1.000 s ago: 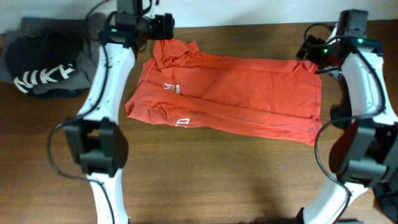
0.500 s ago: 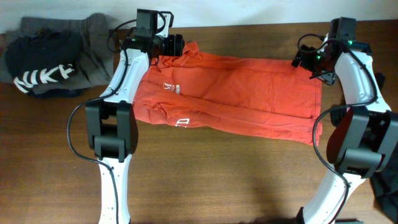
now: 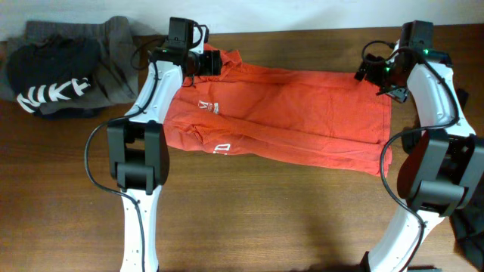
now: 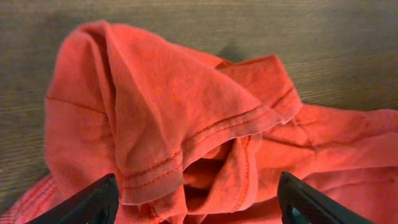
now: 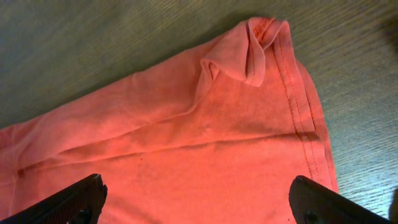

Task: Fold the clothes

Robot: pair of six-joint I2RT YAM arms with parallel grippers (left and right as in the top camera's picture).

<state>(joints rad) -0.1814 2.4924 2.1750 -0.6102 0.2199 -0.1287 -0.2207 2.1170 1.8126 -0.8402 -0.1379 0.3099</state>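
Left wrist view: the left tool (image 4: pixel 199 200) shows only two dark fingertips (image 4: pixel 87 202) at the bottom corners, the rest cut off. Same on the right wrist for the right tool (image 5: pixel 199 200). The red-orange shirt (image 4: pixel 161 124) runs off the bottom edge in both. Overhead, its white lettering (image 3: pixel 206 106) is too small to read, and a dark shape (image 3: pixel 473 242) is clipped at the lower right corner, unidentifiable.

The shirt (image 3: pixel 302 113) is a plain red-orange all over, with stitching in the same colour along its hems and small white lettering (image 3: pixel 208 106) printed near the left end. The table (image 3: pixel 265 219) is dark brown with a fine wood grain. At the far left lies a black garment (image 3: pixel 45 64) with bold white letters, and beside it a grey garment (image 3: pixel 117 41). Both arms (image 3: pixel 155 91) are white with black joints.
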